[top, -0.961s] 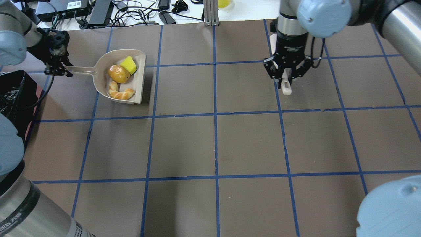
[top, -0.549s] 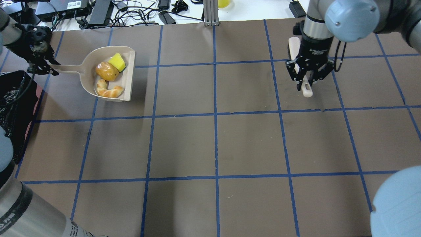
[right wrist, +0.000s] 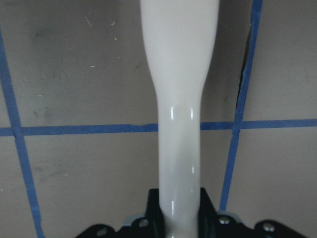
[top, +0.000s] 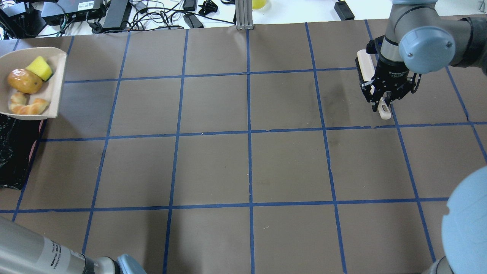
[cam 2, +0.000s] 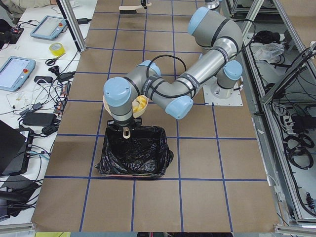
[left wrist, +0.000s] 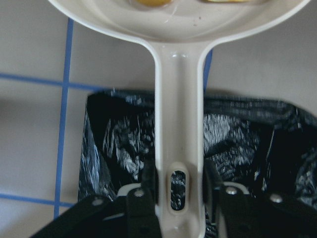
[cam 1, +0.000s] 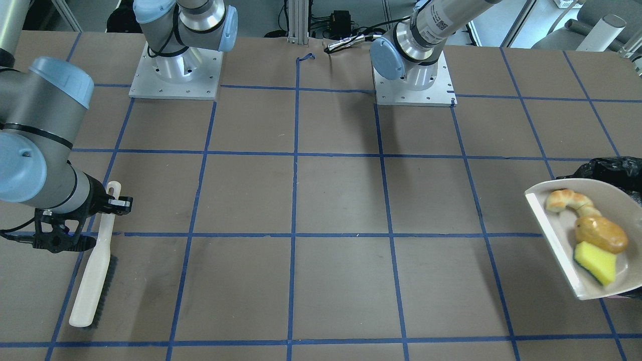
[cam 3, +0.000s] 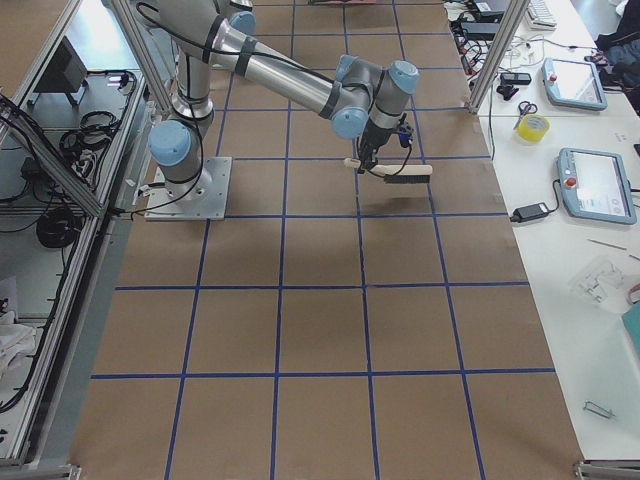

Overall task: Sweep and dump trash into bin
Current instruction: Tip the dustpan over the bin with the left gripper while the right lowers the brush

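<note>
My left gripper [left wrist: 178, 191] is shut on the handle of a beige dustpan [top: 56, 82] and holds it raised at the table's left edge. The pan carries the trash: a golden-brown potato-like lump [top: 24, 80], a yellow sponge wedge [top: 38, 68] and a croissant piece [top: 28, 107]. The black-bag-lined bin [top: 15, 152] stands just below; in the left wrist view the pan's handle lies over the bin [left wrist: 114, 144] while the scoop is beyond its far rim. My right gripper [top: 382, 99] is shut on the handle of a white brush [cam 1: 93, 281] at the far right.
Brown table with a blue tape grid [top: 249, 133]. Cables and electronics [top: 114, 15] lie beyond the far edge. A metal post [top: 243, 15] stands at the far middle. Both arm bases [cam 1: 175, 75] are bolted to the table at the robot's side.
My left arm has carried the dustpan with the trash leftward, to the table's edge above the bin. My right arm has moved rightward with the brush.
</note>
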Available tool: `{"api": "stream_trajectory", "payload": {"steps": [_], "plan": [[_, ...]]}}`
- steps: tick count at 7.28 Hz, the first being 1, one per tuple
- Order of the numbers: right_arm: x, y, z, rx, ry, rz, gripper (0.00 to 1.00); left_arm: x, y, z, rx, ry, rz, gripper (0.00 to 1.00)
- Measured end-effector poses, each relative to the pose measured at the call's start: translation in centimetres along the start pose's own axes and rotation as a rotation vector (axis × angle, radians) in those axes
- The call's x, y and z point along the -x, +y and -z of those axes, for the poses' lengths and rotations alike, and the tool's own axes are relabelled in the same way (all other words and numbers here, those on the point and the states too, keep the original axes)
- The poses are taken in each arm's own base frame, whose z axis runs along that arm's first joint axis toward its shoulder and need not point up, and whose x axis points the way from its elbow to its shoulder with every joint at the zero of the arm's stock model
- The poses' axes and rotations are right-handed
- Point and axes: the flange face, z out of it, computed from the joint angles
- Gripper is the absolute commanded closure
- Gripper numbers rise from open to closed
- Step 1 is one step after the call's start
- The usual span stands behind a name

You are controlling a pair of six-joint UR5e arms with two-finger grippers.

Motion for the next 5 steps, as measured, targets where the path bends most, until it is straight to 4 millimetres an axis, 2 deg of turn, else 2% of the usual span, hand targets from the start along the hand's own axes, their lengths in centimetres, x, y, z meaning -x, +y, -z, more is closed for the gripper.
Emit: {"api": "stream_trajectory", "payload": {"steps": [2, 5], "plan": [[-3.0, 0.1, -1.2, 0.014, -0.007, 0.008, 1.0, -1.0, 4.4, 1.8, 0.117, -0.02, -0.067, 1.0], [-4.9, 0.0, -4.1, 0.027, -0.015, -0.009, 1.0, 0.6, 7.3, 3.7, 0.293, -0.054, -0.247, 1.0]]}}
